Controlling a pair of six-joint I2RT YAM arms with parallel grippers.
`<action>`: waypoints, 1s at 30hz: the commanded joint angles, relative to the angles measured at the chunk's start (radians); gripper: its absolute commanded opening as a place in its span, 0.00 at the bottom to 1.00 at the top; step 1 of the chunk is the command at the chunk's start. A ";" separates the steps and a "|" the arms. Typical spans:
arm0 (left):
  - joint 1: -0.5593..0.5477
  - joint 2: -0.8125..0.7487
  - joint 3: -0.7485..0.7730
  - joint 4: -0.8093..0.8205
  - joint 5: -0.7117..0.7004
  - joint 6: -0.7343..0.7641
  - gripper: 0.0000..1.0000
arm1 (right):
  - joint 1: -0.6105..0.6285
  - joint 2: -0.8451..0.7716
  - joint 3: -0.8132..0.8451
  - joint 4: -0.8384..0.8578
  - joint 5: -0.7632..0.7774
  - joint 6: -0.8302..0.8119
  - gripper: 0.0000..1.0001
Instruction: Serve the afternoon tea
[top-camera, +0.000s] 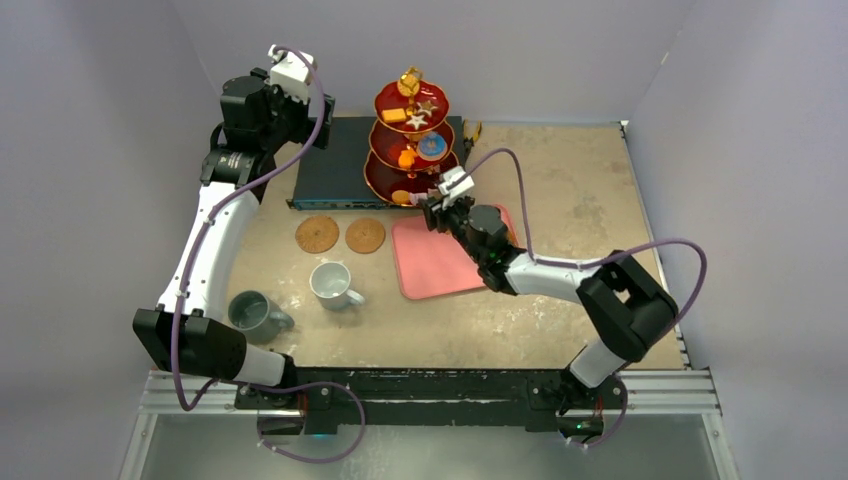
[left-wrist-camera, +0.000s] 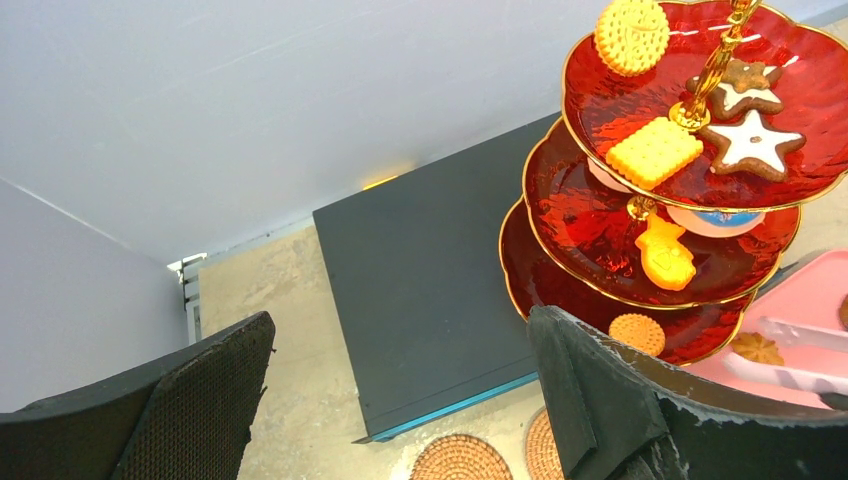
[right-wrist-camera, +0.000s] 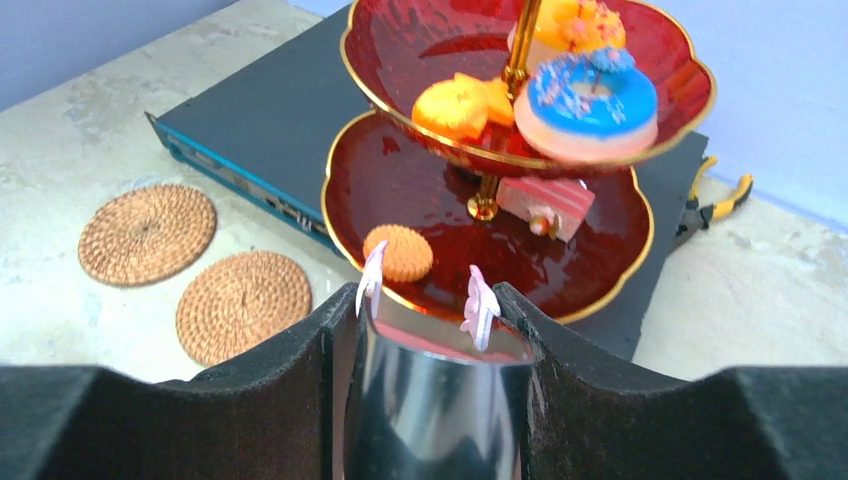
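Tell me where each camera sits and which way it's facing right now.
Top external: above and behind the bases, looking down on the table; left arm and right arm both show.
Left wrist: raised at far left, looking across the dark box at the red stand; its open jaws frame the bottom.
Right wrist: low before the stand, facing its lower tiers; its jaws clamp metal tongs.
All three share the stand, box and cork coasters.
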 joint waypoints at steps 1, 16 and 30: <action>0.009 -0.015 0.030 0.017 0.010 -0.006 0.99 | -0.003 -0.096 -0.106 0.045 0.041 0.026 0.51; 0.009 -0.016 0.045 0.006 0.013 -0.006 0.99 | -0.041 -0.001 -0.183 0.070 0.096 0.094 0.54; 0.009 -0.010 0.039 0.011 0.016 -0.009 0.99 | -0.062 0.084 -0.162 0.090 0.112 0.088 0.55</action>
